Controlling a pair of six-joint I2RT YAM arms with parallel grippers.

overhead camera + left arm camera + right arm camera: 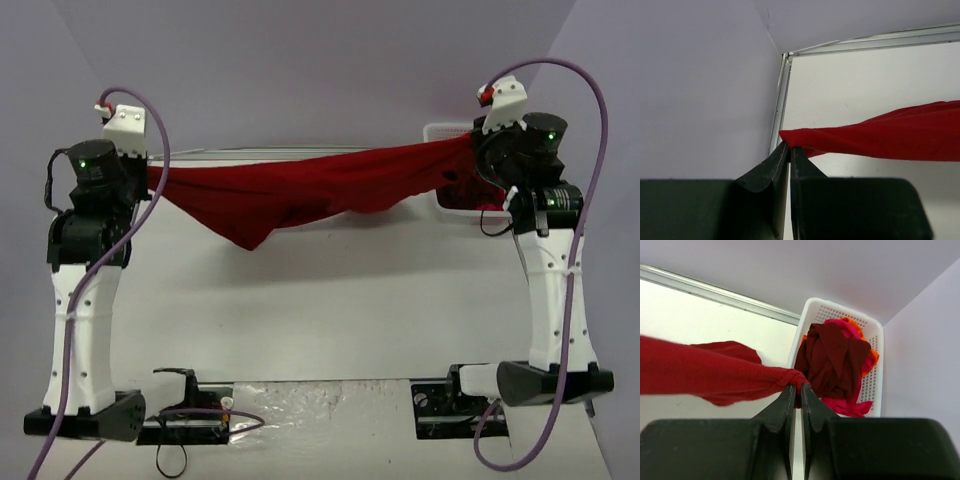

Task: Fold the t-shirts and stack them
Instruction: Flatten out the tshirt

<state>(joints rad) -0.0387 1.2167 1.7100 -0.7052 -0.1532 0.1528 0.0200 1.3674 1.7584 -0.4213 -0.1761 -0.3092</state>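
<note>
A red t-shirt (300,190) hangs stretched in the air between my two arms, sagging to a point left of the middle. My left gripper (789,146) is shut on its left end (795,135), high above the table's far left corner. At the far right my right gripper (797,386) is shut on the bunched other end (790,376). More t-shirts, dark red (832,357), pink-red (850,405) and orange (871,356), lie heaped in the white mesh basket (875,385) just behind the right gripper.
The white table (330,310) lies below the hanging shirt. Its metal back edge (875,44) runs along the grey wall, and a side rail (779,100) marks the left edge. The basket (445,132) stands at the back right corner.
</note>
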